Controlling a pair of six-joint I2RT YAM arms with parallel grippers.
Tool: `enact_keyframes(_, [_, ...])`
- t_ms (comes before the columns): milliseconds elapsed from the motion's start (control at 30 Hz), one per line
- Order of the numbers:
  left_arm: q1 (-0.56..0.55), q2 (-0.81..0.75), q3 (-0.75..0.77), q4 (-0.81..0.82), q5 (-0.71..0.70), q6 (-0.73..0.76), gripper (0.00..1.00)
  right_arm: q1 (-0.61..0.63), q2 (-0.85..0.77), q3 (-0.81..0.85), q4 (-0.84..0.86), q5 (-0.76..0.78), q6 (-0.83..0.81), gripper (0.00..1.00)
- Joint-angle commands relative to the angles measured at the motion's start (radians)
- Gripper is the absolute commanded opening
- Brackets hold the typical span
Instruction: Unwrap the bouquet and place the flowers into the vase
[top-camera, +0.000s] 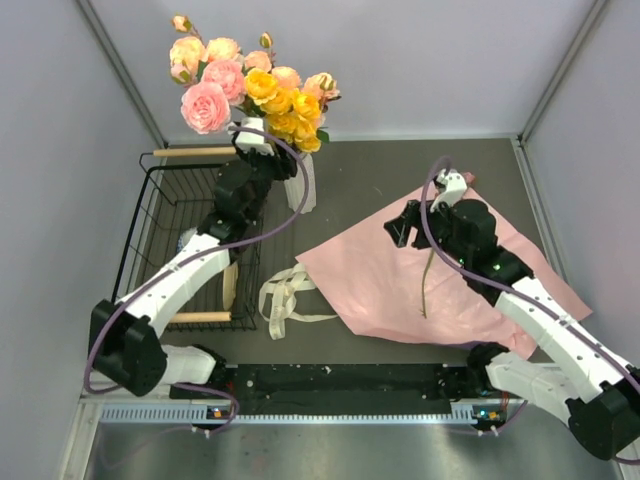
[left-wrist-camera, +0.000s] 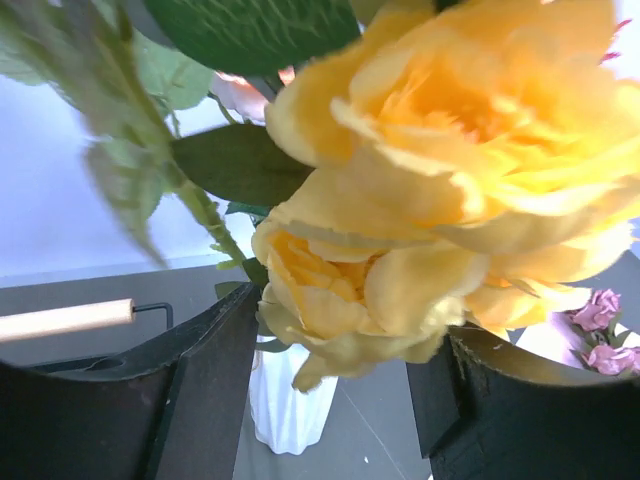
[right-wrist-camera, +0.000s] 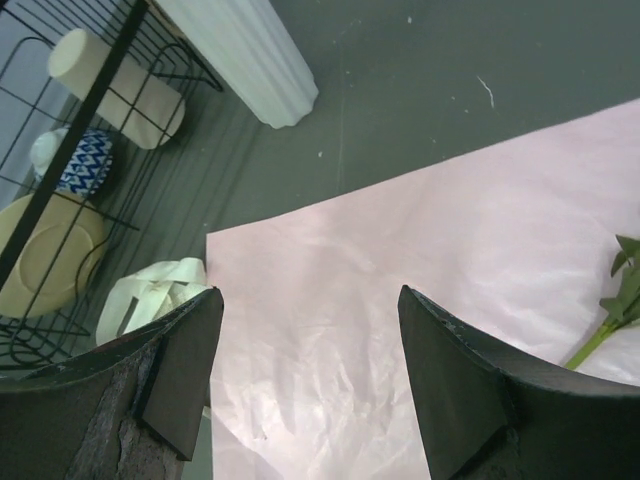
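- The flowers stand bunched in the vase at the table's far side, just beside the wire basket.
- One leafy stem lies apart on the unfolded pink wrap.
- The left gripper sits at the yellow blooms, jaws spread wide, clamping nothing.
- The right gripper hovers over the wrap, jaws apart and empty.
- The cream ribbon lies loose at the wrap's left corner.

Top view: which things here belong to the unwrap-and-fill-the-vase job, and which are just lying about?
Job: flowers in the vase; one stem on the opened pink wrap; ribbon.
Lying about: wire basket; beige cup; blue-patterned bowl; beige plate.
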Motion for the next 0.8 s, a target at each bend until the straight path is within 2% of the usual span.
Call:
enact_keyframes(0, [0.002, -0.086, 0.039, -0.097, -0.031, -0.067, 0.64, 0.0, 0.036, 0.049, -0.037, 0.09, 0.026, 0.72])
enact_keyframes(167, [0.002, -0.159, 0.032, -0.202, 0.007, -0.119, 0.66, -0.058, 0.1, 0.081, -0.127, 0.128, 0.092, 0.72])
enact_keyframes(233, [0.002, -0.187, 0.016, -0.239, 0.041, -0.141, 0.66, -0.121, 0.138, 0.088, -0.166, 0.139, 0.123, 0.72])
enact_keyframes(333, [0.002, -0.236, 0.016, -0.288, 0.174, -0.136, 0.68, -0.237, 0.195, 0.086, -0.209, 0.108, 0.183, 0.71])
enact_keyframes(367, [0.0, -0.261, 0.009, -0.294, 0.276, -0.135, 0.71, -0.255, 0.215, 0.086, -0.229, 0.108, 0.198, 0.7])
enact_keyframes(433, [0.0, -0.282, -0.001, -0.3, 0.376, -0.127, 0.71, -0.298, 0.247, 0.092, -0.241, 0.128, 0.203, 0.69])
enact_keyframes(467, [0.002, -0.299, -0.002, -0.312, 0.466, -0.133, 0.72, -0.304, 0.285, 0.094, -0.246, 0.136, 0.203, 0.69])
enact_keyframes(567, [0.002, -0.317, -0.017, -0.316, 0.594, -0.159, 0.72, -0.321, 0.367, 0.1, -0.249, 0.165, 0.209, 0.67])
enact_keyframes(600, [0.002, -0.318, -0.019, -0.311, 0.674, -0.174, 0.71, -0.325, 0.395, 0.103, -0.249, 0.17, 0.212, 0.66])
enact_keyframes(767, [-0.013, -0.292, -0.015, -0.266, 0.887, -0.217, 0.67, -0.332, 0.523, 0.118, -0.249, 0.16, 0.226, 0.56])
